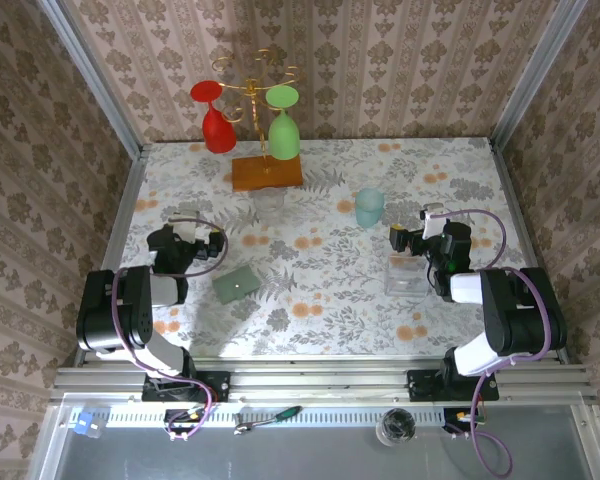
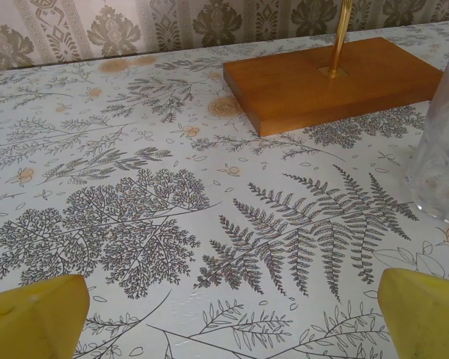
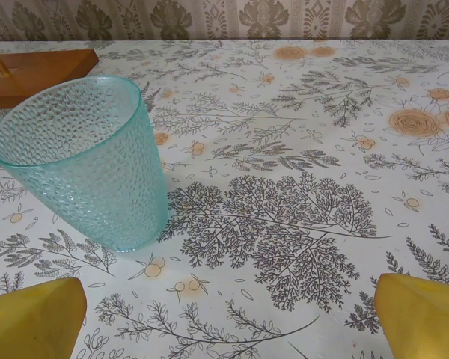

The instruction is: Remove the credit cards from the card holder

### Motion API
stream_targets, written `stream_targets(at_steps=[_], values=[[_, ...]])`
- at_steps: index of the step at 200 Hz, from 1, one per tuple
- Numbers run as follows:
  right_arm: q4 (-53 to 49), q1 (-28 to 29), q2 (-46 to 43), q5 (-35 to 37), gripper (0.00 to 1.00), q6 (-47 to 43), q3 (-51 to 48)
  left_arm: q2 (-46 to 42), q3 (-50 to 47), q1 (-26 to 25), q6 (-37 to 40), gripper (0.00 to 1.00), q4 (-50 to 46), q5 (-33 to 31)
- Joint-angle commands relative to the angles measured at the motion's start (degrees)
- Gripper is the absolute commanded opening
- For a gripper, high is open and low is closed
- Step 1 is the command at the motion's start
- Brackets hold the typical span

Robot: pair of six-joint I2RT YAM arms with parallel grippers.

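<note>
Spread wide and empty, the left end effector [image 1: 212,245] hangs low over the bench [image 1: 330,310]. It faces a brown wooden slab [image 2: 329,78] and a clear glass [image 2: 441,149]. The right end effector [image 1: 405,238] is spread wide too and holds nothing. It faces a blue-green cup [image 3: 86,161]. The card holder [image 1: 238,284] lies flat and shut on the bench, near the left end effector and a bit closer to the arm bases. A clear box [image 1: 407,275] sits by the right arm.
</note>
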Motion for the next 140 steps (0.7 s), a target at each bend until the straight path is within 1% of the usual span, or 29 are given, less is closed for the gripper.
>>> stream_targets(at_steps=[1, 99, 140], values=[[1.93, -0.11, 0.23, -1.08, 1.0, -1.15, -0.44, 0.02, -0.63, 0.01, 1.02, 1.0, 2.17, 1.42], [2.01, -0.07, 0.25, -0.99, 1.0, -1.07, -0.52, 0.05, -0.76, -0.33, 1.12, 1.0, 2.19, 0.54], [2.01, -0.1, 0.18, -0.99, 1.0, -1.07, -0.53, 0.17, -0.05, 0.02, -1.14, 1.0, 1.16, -4.37]])
